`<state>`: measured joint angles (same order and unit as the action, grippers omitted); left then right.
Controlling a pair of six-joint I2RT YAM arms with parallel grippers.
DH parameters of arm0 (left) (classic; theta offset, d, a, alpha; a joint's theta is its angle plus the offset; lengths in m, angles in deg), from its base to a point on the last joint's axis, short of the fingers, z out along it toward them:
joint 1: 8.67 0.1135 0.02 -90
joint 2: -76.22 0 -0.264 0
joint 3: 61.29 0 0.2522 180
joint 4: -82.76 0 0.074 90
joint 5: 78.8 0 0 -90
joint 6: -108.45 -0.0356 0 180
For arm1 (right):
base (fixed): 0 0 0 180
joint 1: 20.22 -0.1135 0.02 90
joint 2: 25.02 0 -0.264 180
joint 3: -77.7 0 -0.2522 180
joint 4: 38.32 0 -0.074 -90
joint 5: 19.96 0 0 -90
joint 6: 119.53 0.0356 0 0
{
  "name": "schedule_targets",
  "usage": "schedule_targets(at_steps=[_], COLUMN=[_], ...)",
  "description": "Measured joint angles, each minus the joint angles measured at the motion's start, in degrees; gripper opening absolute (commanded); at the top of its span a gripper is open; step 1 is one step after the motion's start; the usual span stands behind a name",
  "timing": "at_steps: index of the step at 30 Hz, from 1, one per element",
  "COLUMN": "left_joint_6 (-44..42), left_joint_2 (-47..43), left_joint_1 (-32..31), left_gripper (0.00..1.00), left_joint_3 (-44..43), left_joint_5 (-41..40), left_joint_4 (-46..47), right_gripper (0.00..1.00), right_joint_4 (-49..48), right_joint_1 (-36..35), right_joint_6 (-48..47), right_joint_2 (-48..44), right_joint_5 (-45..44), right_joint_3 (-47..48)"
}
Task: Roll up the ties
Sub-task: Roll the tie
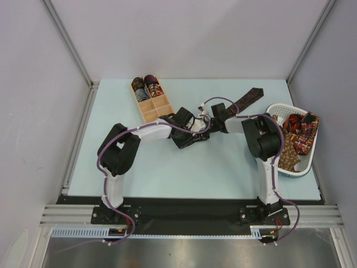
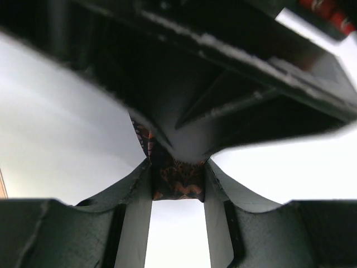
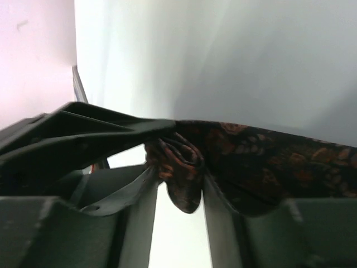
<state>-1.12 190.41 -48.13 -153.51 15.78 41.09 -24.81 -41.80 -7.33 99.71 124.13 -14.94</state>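
Note:
A dark maroon patterned tie (image 1: 245, 100) lies on the table, its pointed wide end toward the back right. Its near end is gathered between my two grippers at the table's middle. My left gripper (image 1: 195, 129) is shut on that end; in the left wrist view the patterned tie fabric (image 2: 177, 181) sits between the fingertips of the left gripper (image 2: 177, 174). My right gripper (image 1: 211, 120) faces it, and in the right wrist view the right gripper (image 3: 179, 177) is shut on a small coil of the tie (image 3: 181, 162). Four rolled ties (image 1: 146, 88) sit in the wooden box.
The wooden compartment box (image 1: 158, 109) stands at the back left of the grippers. A white plastic basket (image 1: 273, 109) at the right edge holds several loose red and gold ties (image 1: 298, 134). Walls close in the table on three sides.

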Motion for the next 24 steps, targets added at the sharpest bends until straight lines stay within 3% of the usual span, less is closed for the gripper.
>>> schedule_targets(at_steps=[7, 9, 12, 15, 19, 24], left_joint_6=[0.04, 0.07, 0.11, 0.11, 0.11, 0.15], left_joint_2=[-0.11, -0.11, -0.11, -0.33, -0.72, -0.74], left_joint_1=[0.2, 0.26, 0.37, 0.5, 0.87, 1.09], left_gripper=[0.41, 0.41, 0.42, 0.48, 0.69, 0.75], left_joint_3=[0.15, 0.15, 0.15, 0.48, 0.9, 0.87], left_joint_5=[-0.15, -0.15, -0.04, 0.09, 0.15, 0.22], left_joint_4=[-0.09, -0.09, -0.09, 0.15, 0.13, 0.11], right_gripper=[0.33, 0.2, 0.15, 0.12, 0.11, 0.11], right_joint_4=[0.11, 0.59, 1.29, 1.33, 1.38, 1.62], right_joint_1=[0.72, 0.87, 1.09, 1.03, 0.74, 0.31], right_joint_6=[-0.9, -1.11, -1.14, -1.09, -1.09, -1.11], right_joint_2=[-2.16, -2.16, -2.16, -2.16, -2.16, -2.16], right_joint_5=[-1.16, -1.66, -2.27, -2.36, -2.4, -2.38], right_joint_3=[-0.66, -0.92, -0.98, -1.01, -0.98, -0.94])
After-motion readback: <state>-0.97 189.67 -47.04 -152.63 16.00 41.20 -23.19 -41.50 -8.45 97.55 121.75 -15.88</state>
